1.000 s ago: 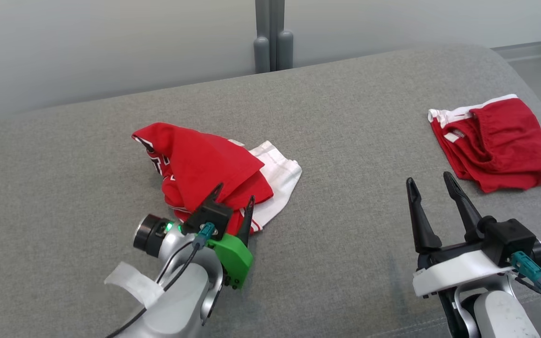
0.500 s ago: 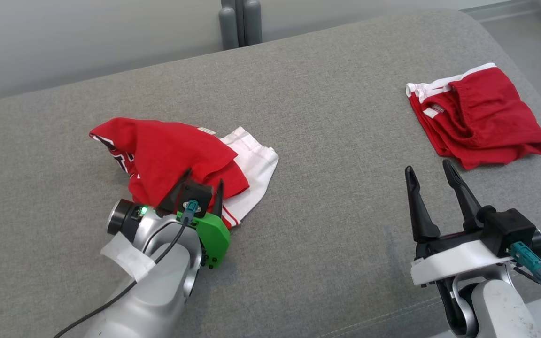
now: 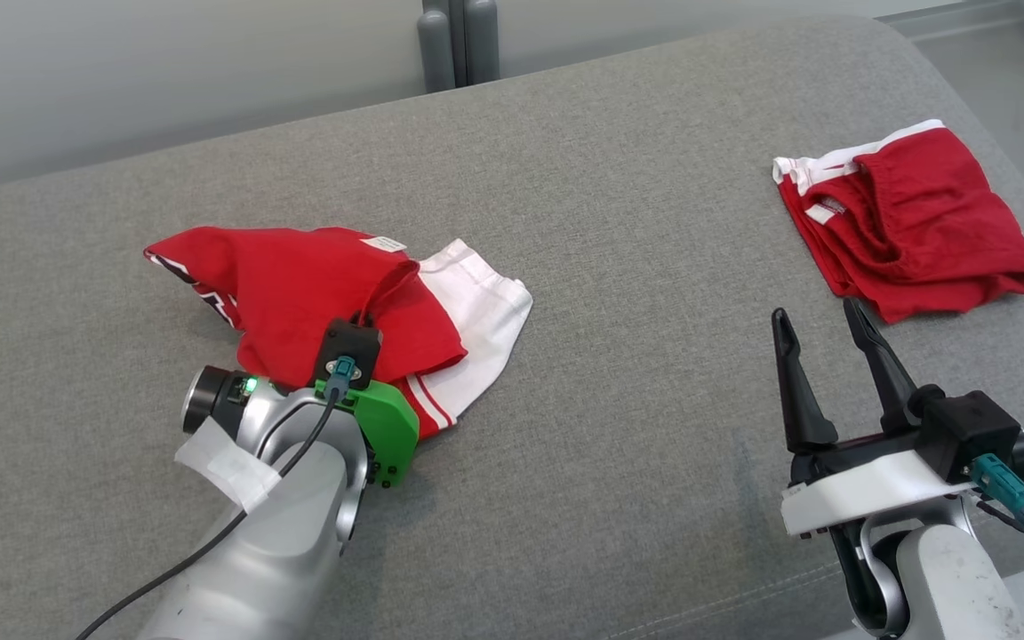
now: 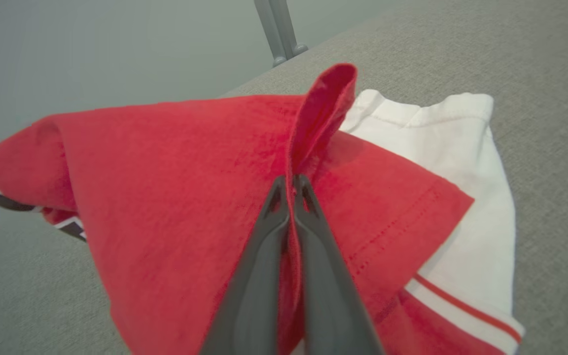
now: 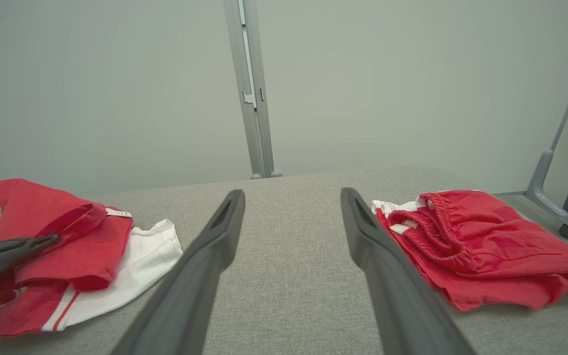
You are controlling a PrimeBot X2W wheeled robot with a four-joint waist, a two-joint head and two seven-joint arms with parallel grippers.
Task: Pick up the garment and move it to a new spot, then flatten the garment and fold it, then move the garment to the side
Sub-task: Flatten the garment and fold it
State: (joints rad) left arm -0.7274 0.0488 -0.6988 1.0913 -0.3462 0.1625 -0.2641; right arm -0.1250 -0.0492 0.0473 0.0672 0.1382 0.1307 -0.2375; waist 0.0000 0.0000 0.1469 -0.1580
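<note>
Since a moment ago the left claw has snapped together on a raised red fold of the garment, a crumpled red jersey with a white sleeve, lying left of centre. Two claws, two cloth piles: the right claw stands spread apart at lower right, and the red shorts lie at upper right. Everything rests on a grey fabric surface before a pale wall.

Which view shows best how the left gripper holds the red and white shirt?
The left wrist view: the left gripper is shut on a raised fold of the shirt, seen close. In the head view the wrist's camera block hides the pinch. The right wrist view shows the fingers small, from the side, at its left edge.
</note>
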